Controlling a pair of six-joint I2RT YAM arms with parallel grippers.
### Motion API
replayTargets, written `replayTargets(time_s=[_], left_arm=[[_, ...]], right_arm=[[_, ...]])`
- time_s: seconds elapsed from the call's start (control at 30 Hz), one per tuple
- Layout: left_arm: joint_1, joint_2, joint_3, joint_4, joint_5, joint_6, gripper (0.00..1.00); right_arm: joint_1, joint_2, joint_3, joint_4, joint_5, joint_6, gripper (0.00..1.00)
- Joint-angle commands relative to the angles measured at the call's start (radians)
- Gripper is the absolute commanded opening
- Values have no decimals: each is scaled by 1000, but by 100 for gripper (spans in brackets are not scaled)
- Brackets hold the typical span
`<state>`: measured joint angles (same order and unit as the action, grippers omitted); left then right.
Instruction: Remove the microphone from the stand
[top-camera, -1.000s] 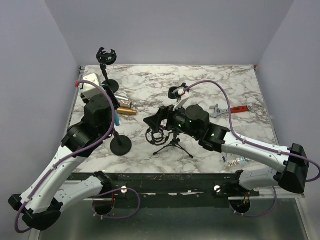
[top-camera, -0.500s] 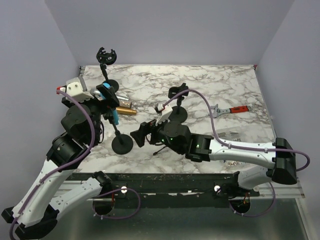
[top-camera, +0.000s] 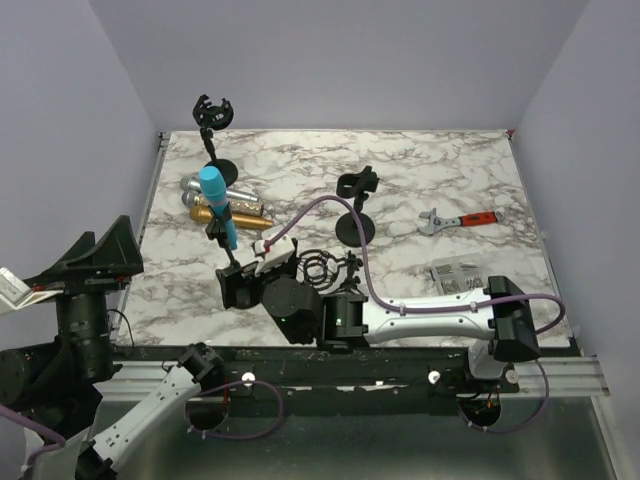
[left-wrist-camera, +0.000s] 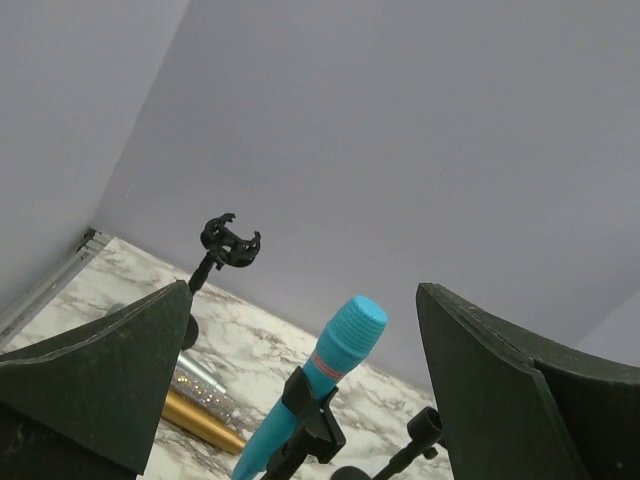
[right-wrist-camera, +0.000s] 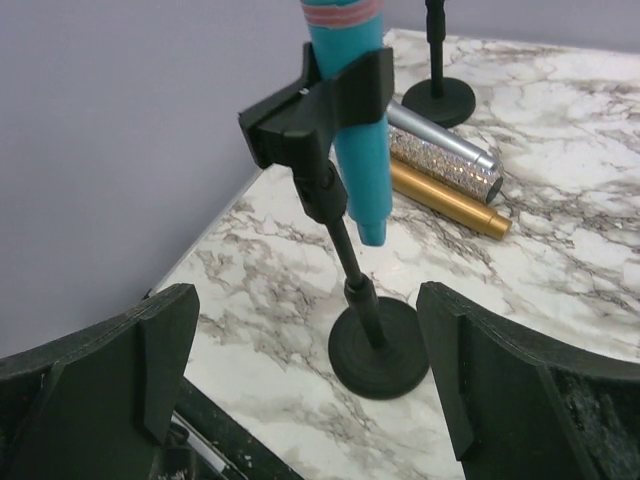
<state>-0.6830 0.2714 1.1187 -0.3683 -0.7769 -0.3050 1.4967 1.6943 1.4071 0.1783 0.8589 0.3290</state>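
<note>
Near the left front of the worktop (top-camera: 430, 165), the blue microphone (top-camera: 219, 208) sits in the clip of its stand (right-wrist-camera: 377, 348). It is tilted, with the head up and toward the back. The right end effector (right-wrist-camera: 305, 300) is well above the worktop, just before the stand. Its two fingers are wide apart, one on each side of the base in the wrist view, and they touch nothing. The left end effector (top-camera: 98, 252) is off the worktop at the left, well apart from the stand, and its fingers are also spread and hold nothing. Behind the stand, a silver mic (right-wrist-camera: 444, 150) and a gold mic (right-wrist-camera: 450, 201) lie side by side. An empty stand (top-camera: 212, 135) is at the back left corner, and a second empty stand (top-camera: 354, 205) is near the middle. A tripod (top-camera: 352, 268) and a wrench (top-camera: 458, 220) are farther right.
</note>
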Motion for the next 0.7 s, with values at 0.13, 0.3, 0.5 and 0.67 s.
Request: replayTargets(time_s=[0.13,0.3,0.5,0.67], left_arm=[[-5,-70,-30,-37,-38,44,98],[-5,-90,-47,-42,-26,48,99],[-5,-112,-54,-58,-28,57,99],[-5,-142,-49,-84,-36,67,99]], right_arm=[[11,217,297,17,174,-148,100],[9,352,469,40,251,-275,100],[7,472,578,196,348,-485,95],[-6,511,586,293,361,-583,81]])
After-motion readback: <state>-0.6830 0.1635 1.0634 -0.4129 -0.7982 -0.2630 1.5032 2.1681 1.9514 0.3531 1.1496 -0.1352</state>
